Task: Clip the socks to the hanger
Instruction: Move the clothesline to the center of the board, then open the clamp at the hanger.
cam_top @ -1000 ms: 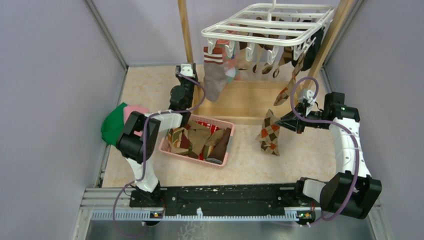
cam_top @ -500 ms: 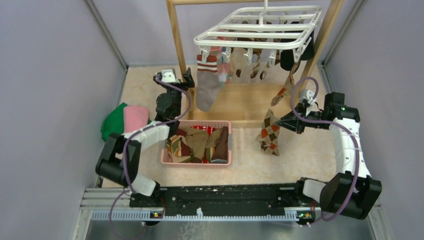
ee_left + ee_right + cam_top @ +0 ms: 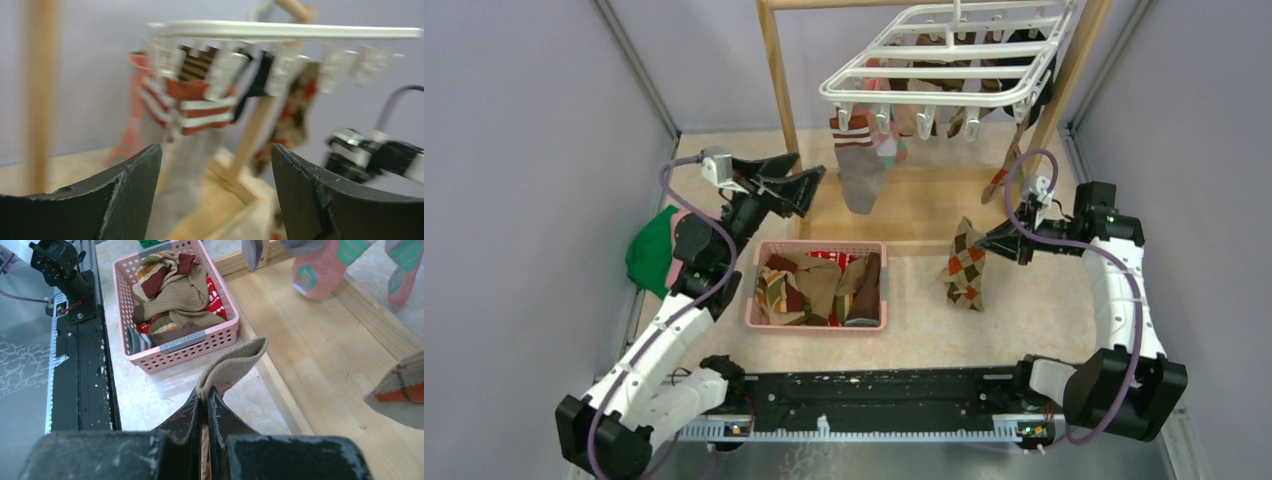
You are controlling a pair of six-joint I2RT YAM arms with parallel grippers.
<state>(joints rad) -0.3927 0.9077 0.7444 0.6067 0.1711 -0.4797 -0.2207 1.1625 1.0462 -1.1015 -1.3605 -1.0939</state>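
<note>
Beige tabletop (image 3: 1024, 310) beneath one white hanger (image 3: 944, 60) carrying clipped socks (image 3: 861, 165); one pink basket (image 3: 816, 323) heaped with loose socks (image 3: 819, 285), number unclear; one argyle sock (image 3: 964, 270) clamped in right hand (image 3: 984, 243); left hand (image 3: 814, 182) apart, empty.

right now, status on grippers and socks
Left gripper open, empty. Right gripper shut on argyle sock. Striped sock clipped to hanger. Wooden post near left.

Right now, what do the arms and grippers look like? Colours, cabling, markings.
Left arm and right arm: white shells, black joints. A purple cable runs along each. Left gripper and right gripper: black wedge-shaped fingers, scuffed edges. Green light on the right arm's wrist. No markings readable.
</note>
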